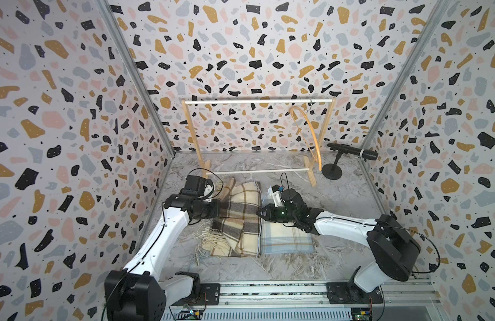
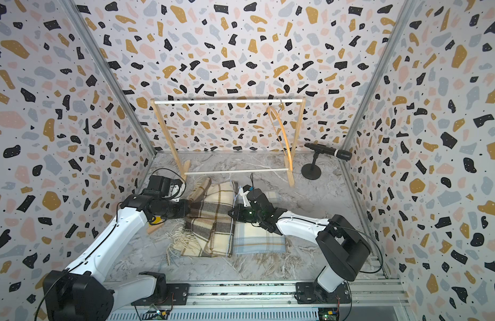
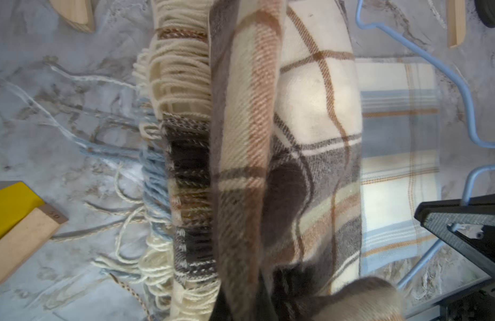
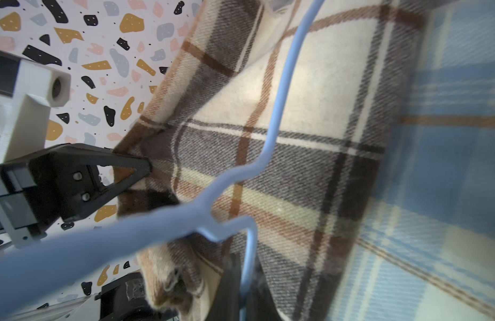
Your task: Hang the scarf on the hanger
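Observation:
A brown and cream plaid scarf (image 1: 240,219) (image 2: 210,219) lies folded on the marble floor, its fringe toward the left arm. My left gripper (image 1: 219,209) (image 4: 146,166) is shut on that scarf's side edge, and a lifted fold (image 3: 249,125) fills the left wrist view. My right gripper (image 1: 260,214) (image 4: 247,283) is shut on a thin blue wire hanger (image 4: 279,111) (image 3: 463,91). The hanger's wire runs close over the scarf's other edge.
A second scarf, blue plaid (image 1: 285,239) (image 4: 449,166), lies beside the brown one under the right arm. A wooden rack (image 1: 257,102) stands at the back with a wooden hanger (image 1: 307,130) on it. Right of it is a microphone (image 1: 351,151). A yellow-topped wooden block (image 2: 154,225) sits by the left arm.

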You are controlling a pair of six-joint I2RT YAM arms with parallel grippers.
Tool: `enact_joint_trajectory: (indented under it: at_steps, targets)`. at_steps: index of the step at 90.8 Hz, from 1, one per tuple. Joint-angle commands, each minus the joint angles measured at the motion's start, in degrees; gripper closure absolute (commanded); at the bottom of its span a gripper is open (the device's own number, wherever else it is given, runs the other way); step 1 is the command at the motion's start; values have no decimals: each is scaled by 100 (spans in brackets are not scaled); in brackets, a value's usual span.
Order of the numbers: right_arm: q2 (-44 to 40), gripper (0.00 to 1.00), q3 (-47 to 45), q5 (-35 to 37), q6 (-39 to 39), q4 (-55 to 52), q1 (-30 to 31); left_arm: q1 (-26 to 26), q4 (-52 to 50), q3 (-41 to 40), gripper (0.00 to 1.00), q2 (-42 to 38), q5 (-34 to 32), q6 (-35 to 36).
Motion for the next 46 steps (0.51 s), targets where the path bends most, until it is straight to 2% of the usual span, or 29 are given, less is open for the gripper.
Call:
enact_joint_trajectory:
  at_steps: [1,28,46]
  targets:
    - [-120,100,-78,332,-241,-311,17,171,104,270,100,126,-123,288]
    - [-496,100,137,413,-426,-684,17,307,196,339,100,174,406,225]
    - [-814,100,235,940,-579,-1340,13,337,126,380,100,-95,91,257]
